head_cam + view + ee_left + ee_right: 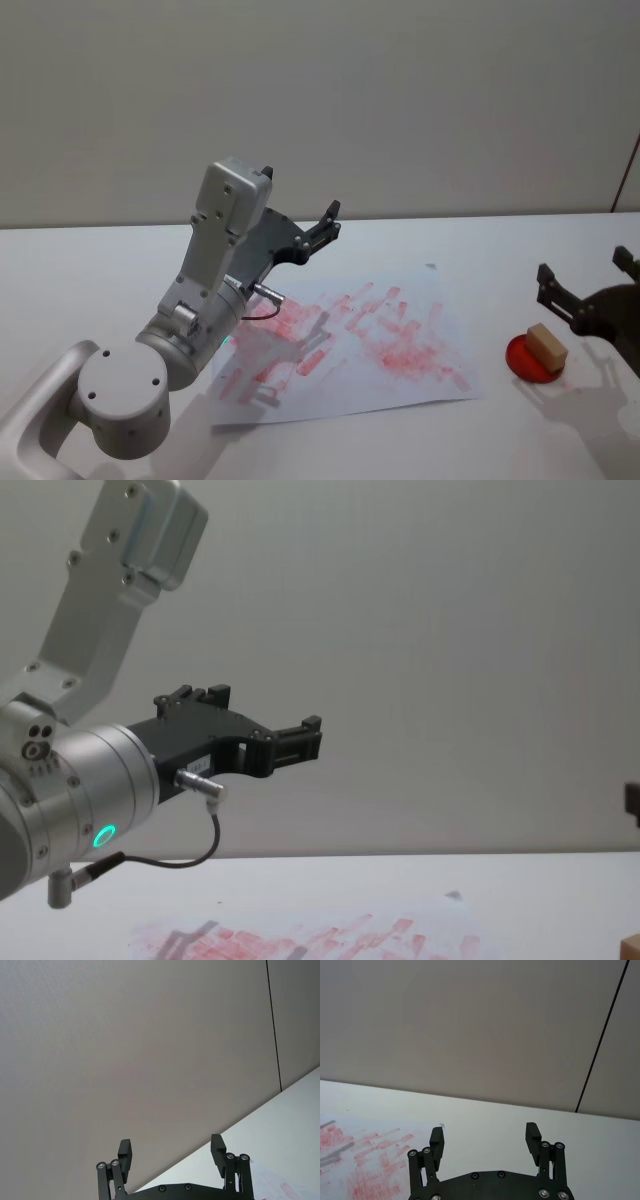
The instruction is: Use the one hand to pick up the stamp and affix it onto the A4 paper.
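R claw (pixel 585 270) hangs released near stamp (pixel 547 346), which sits on red pad (pixel 518 360) just right of paper (pixel 420 290). L claw (pixel 326 222), also released, raised above surface (pixel 100 260).

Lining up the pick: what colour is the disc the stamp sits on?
Red. The disc under the light-brown stamp shows best in the head view.

Silver-grey arm (pixel 100 770), green light (pixel 103 835), black cable (pixel 190 858), black left gripper (pixel 170 1141).
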